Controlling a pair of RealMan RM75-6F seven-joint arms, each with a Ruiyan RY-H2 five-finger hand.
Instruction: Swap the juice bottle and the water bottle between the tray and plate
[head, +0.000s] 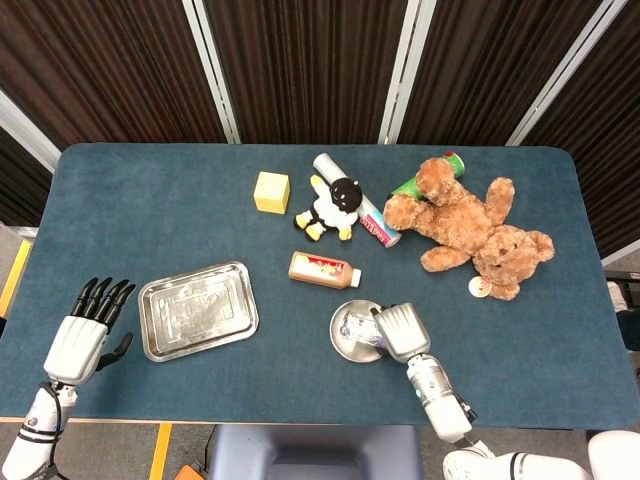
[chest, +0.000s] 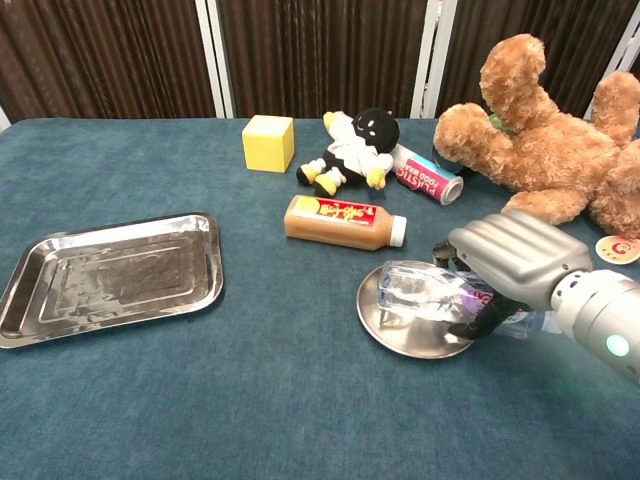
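- My right hand (chest: 505, 268) sits low over the table, back upward, fingers (chest: 470, 325) curled down and closed around what it grips; its forearm runs back toward the near edge.
- My left hand (head: 84, 335) rests apart at the table's left edge, fingers spread, holding nothing.
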